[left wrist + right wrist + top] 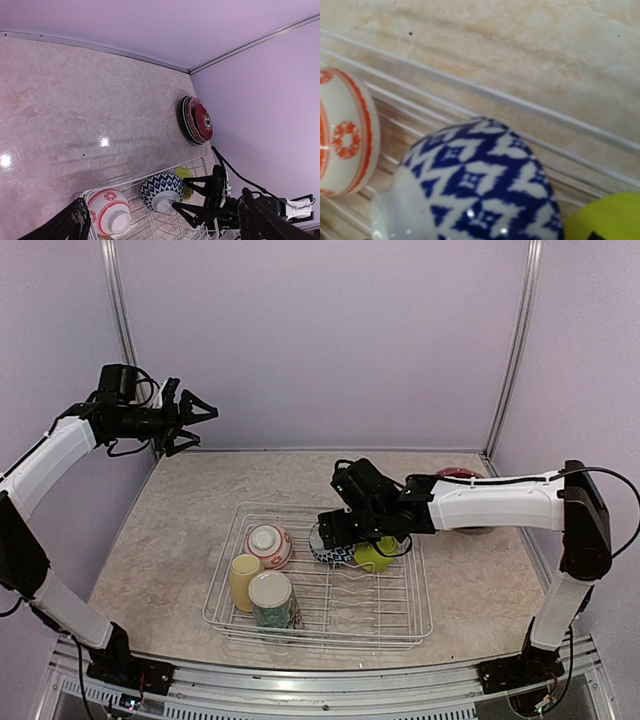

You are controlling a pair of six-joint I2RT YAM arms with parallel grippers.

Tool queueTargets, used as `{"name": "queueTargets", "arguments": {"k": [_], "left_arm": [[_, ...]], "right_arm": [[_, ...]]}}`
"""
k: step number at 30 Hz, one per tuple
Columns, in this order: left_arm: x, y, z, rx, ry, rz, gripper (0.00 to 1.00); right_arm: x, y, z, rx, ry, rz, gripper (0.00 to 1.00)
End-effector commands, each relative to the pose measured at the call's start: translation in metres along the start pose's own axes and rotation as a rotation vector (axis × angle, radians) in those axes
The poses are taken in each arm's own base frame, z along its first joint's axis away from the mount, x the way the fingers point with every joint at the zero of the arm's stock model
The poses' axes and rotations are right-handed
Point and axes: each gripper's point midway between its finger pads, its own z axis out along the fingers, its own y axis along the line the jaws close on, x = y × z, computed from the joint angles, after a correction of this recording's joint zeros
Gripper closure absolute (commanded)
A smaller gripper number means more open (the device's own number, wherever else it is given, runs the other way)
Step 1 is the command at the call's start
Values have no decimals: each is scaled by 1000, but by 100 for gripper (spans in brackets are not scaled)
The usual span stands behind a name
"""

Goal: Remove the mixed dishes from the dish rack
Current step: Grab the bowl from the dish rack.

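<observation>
Left wrist view: right pincer [184,196] gapes beside blue-and-white bowl [159,190].

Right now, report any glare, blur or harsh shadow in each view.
Top external: the light is even, shadows are soft and everything is sharp. Left wrist: two bright glare spots sit on the table, and the rest is clear. Right wrist: the camera is too close, so the blue bowl and the rack are both soft, with tiny highlights low on the bowl.
</observation>
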Motion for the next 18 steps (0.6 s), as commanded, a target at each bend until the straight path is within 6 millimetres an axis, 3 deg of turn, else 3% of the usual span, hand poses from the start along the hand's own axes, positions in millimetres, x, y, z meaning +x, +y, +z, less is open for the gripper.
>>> {"name": "queueTargets", "arguments": {"k": [1,12,18], "left_arm": [[-4,-7,0,25,3,10,1],[-3,-7,3,30,10,2,1],[-3,-7,3,36,15,-1,1]], "right_arm": [[5,-4,7,-11,58,-33,9],[-2,29,4,-216,87,-23,11],[6,37,10,-288,118,3,25]]}}
